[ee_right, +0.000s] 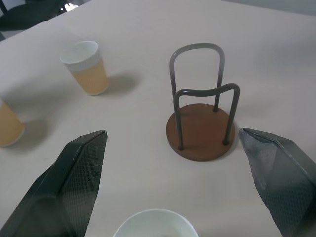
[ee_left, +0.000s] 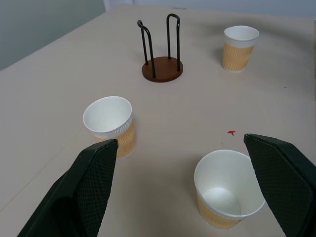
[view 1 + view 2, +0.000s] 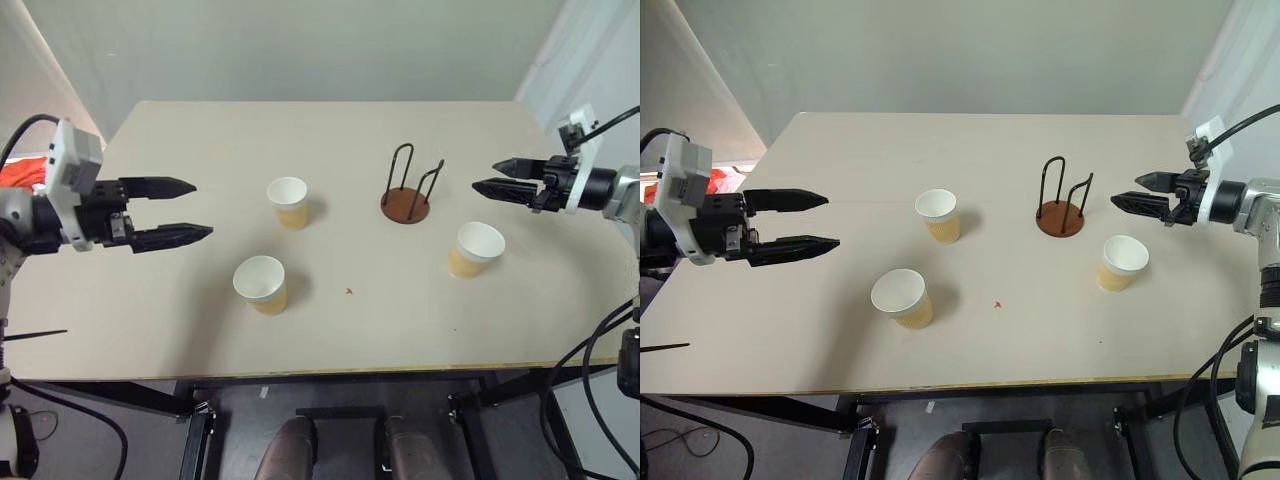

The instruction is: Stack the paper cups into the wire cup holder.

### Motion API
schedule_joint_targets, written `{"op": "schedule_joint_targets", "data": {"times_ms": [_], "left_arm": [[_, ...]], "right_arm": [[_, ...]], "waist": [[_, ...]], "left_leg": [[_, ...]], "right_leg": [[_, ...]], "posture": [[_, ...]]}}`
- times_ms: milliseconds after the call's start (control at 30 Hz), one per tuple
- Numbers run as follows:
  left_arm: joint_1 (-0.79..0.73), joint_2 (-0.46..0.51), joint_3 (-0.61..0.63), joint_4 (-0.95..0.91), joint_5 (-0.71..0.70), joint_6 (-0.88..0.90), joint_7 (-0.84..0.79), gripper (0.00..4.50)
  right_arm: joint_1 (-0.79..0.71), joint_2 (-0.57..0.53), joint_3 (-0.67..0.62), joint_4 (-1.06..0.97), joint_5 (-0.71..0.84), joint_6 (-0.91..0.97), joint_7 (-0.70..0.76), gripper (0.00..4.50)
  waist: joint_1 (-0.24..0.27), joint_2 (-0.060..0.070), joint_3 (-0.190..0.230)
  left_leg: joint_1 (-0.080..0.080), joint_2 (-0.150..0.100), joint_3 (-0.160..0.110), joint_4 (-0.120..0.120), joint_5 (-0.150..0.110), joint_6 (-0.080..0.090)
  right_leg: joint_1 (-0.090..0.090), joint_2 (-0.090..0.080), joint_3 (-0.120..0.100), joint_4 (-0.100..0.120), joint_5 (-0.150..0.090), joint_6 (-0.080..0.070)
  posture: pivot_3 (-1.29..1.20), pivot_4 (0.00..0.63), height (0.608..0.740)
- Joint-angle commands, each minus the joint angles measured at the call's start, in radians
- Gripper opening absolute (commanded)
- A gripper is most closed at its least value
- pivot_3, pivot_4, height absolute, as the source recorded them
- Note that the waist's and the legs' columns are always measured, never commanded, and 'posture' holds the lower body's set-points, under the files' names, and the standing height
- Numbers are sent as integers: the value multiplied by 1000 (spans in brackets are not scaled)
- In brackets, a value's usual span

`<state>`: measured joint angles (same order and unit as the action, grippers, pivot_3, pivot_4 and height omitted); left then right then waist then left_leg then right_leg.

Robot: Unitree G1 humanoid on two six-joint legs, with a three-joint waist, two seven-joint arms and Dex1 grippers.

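Note:
Three paper cups stand upright on the beige table: one [image 3: 289,201] near the middle, one [image 3: 262,283] closer to the front, one [image 3: 474,248] at the right. The wire cup holder [image 3: 406,190], a brown disc with two black wire loops, stands empty between the middle cup and the right one. My left gripper [image 3: 195,210] hovers open over the table's left side, pointing toward the two left cups. My right gripper [image 3: 482,177] is open at the right, level with the holder and just behind the right cup [image 1: 155,223]. Both hold nothing.
The table [image 3: 330,130] has bare surface at the back and along the front edge. A small red mark [image 3: 349,291] lies on the tabletop in front of the holder. Pale walls close in behind and at both sides.

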<state>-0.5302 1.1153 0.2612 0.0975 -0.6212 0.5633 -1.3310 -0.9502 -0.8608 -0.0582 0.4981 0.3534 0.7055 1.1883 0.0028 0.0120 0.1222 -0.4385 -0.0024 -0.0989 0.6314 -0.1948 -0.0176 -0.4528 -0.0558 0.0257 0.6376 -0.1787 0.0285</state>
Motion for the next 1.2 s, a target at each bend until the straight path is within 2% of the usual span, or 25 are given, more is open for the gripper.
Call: {"op": "schedule_joint_targets", "data": {"times_ms": [33,300,667,833,1200], "left_arm": [[-22,6,12,-27,-3,-9,-5,4468],[-23,-4,15,-45,-10,-9,6,4468],[-148,-134,-92,-72,66,-50,120,4468],[-209,-200,-131,-74,127,-89,205,4468],[-201,-210,-137,-155,121,-52,226,4468]], "right_arm": [[-24,1,-13,-44,15,5,3,4500],[-41,33,-13,-25,14,24,-27,4500],[-138,191,1,98,-58,136,-295,4500],[-138,246,-10,116,-52,117,-330,4500],[-164,326,-54,248,-56,9,-409,4500]], "waist": [[0,0,0],[0,0,0],[3,0,0],[3,0,0],[3,0,0]], "left_leg": [[0,0,0,0,0,0],[0,0,0,0,0,0],[2,0,0,0,2,-2],[2,0,0,0,2,-2],[2,0,0,0,1,-2]], "right_leg": [[0,0,0,0,0,0],[0,0,0,0,0,0],[0,0,0,5,0,0],[0,0,0,4,0,0],[0,0,0,4,0,0]], "posture": [[0,150,740],[0,150,740],[0,150,740],[0,150,740],[0,150,740]]}}
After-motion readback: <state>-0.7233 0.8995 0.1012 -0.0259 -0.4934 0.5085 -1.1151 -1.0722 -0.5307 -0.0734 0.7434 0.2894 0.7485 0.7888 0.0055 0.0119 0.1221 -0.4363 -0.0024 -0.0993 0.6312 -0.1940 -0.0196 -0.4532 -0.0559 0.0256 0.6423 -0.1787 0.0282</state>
